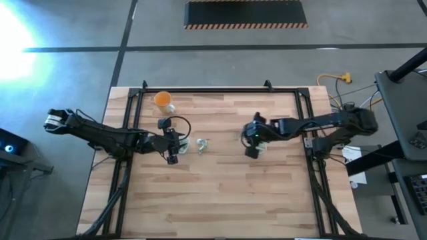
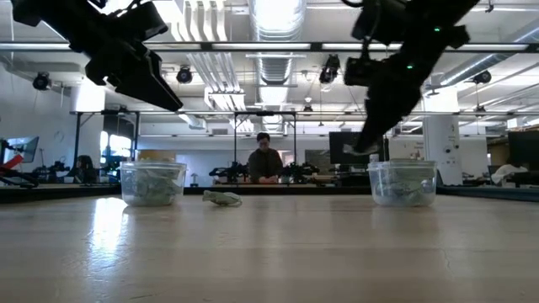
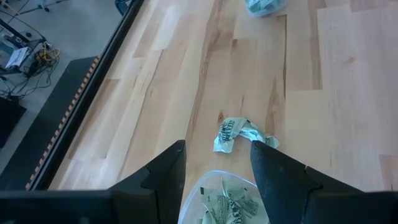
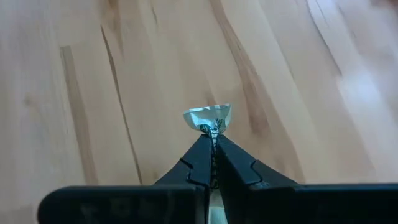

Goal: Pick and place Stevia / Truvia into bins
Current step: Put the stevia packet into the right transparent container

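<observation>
Two clear bins stand on the wooden table, each with Stevia sachets inside: the left bin (image 2: 152, 183) and the right bin (image 2: 402, 183). One crumpled green-white sachet lies loose on the wood just right of the left bin. My left gripper (image 3: 217, 146) hangs open above the left bin's (image 3: 227, 198) rim. My right gripper (image 4: 212, 134) is shut on one sachet (image 4: 209, 116). In the low view it (image 2: 368, 148) hangs above the table, just left of the right bin. My right gripper pinches the sachet's crumpled near end (image 4: 211, 127) between its two fingertips. The fingers slant down toward the table. The rest of the sachet sticks out past the tips, lifted clear of the wood.
An orange cup (image 1: 162, 100) stands at the table's far left. A black frame (image 1: 200, 89) runs along the far and side edges. Bare wood lies between the bins and toward the near edge. A person (image 2: 265, 160) sits in the room beyond the table.
</observation>
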Controlling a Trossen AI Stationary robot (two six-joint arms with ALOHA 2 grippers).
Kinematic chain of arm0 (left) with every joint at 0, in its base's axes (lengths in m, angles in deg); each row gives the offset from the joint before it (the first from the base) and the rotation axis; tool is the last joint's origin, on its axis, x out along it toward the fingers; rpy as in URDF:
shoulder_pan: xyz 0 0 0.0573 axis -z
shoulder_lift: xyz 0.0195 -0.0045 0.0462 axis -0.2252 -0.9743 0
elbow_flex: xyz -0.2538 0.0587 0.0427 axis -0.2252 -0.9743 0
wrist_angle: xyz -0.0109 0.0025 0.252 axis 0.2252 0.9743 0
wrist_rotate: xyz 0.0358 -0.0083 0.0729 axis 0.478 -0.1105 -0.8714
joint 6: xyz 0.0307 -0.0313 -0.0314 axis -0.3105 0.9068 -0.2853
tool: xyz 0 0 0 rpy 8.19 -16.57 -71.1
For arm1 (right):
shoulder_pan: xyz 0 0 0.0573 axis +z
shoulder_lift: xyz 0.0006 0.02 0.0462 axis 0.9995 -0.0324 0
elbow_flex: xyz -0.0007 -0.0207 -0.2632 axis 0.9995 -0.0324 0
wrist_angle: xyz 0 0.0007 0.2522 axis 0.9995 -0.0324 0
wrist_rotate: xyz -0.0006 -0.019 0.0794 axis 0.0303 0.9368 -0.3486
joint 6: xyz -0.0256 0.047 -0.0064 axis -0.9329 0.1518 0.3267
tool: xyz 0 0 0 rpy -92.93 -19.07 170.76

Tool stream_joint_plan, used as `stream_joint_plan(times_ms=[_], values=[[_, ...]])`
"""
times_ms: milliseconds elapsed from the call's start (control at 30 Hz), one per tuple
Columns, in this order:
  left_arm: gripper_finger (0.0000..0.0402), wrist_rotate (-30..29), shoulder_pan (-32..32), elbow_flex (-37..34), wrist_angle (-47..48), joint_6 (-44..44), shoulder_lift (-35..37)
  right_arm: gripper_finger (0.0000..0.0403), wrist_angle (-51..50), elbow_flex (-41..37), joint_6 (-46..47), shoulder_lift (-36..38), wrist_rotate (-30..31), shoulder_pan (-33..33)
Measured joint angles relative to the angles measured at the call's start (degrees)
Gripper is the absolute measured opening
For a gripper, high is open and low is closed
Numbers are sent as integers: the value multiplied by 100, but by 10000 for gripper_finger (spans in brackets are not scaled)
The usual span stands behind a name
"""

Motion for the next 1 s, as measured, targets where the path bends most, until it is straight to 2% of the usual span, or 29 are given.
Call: stream_joint_plan(times_ms=[200, 400, 533, 733, 1000], values=[[164, 0, -4, -86, -131, -22, 0, 12, -17, -682, 489, 903, -48, 0], [164, 0, -7, -138, -223, -40, 0, 12, -315, -978, 815, 1439, -425, 0], [164, -2, -9, -161, -226, -46, 0, 12, -415, -1127, 960, 1521, -651, 0], [164, -2, -11, -161, -248, -44, 0, 18, -394, -1242, 1034, 1506, -668, 0], [164, -2, -13, -161, -303, -42, 0, 78, -387, -1216, 982, 1508, -625, 0]])
